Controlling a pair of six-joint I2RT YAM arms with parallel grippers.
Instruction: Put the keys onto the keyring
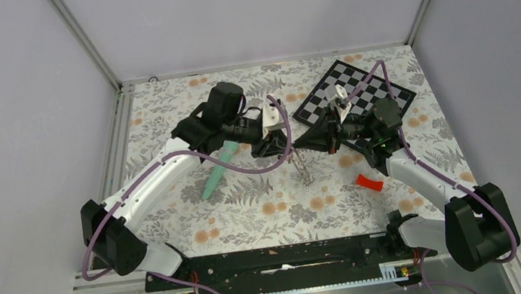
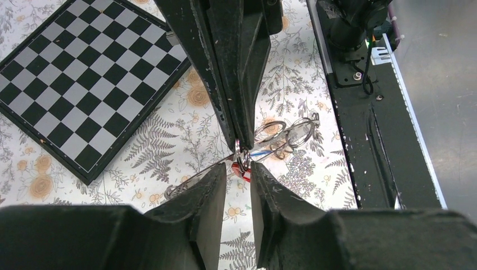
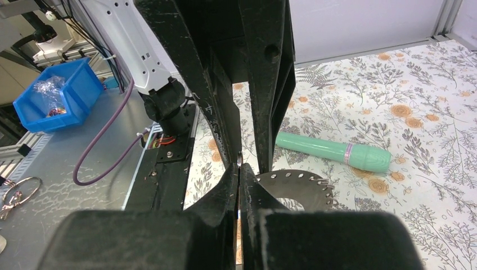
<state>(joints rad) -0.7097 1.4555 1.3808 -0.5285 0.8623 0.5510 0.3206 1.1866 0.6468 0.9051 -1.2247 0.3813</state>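
My two grippers meet tip to tip above the table's middle, the left gripper (image 1: 285,146) facing the right gripper (image 1: 301,142). My right gripper (image 3: 239,170) is shut on a small metal ring (image 3: 239,160). The keyring (image 3: 292,184), a flat grey disc with holes round its edge, hangs just beyond it. My left gripper (image 2: 238,169) is narrowly open, with that small ring (image 2: 241,156) and a red-tagged key (image 2: 243,174) between its tips. The keyring shows edge-on in the left wrist view (image 2: 194,179). Green keys are not visible.
A mint-green tube (image 1: 218,172) lies left of centre. A chessboard (image 1: 354,93) lies at the back right. A red curved piece (image 1: 369,182) lies at the right. Loose wire rings (image 2: 288,133) with a blue bit hang under the grippers. A blue bin (image 3: 55,97) sits off the table.
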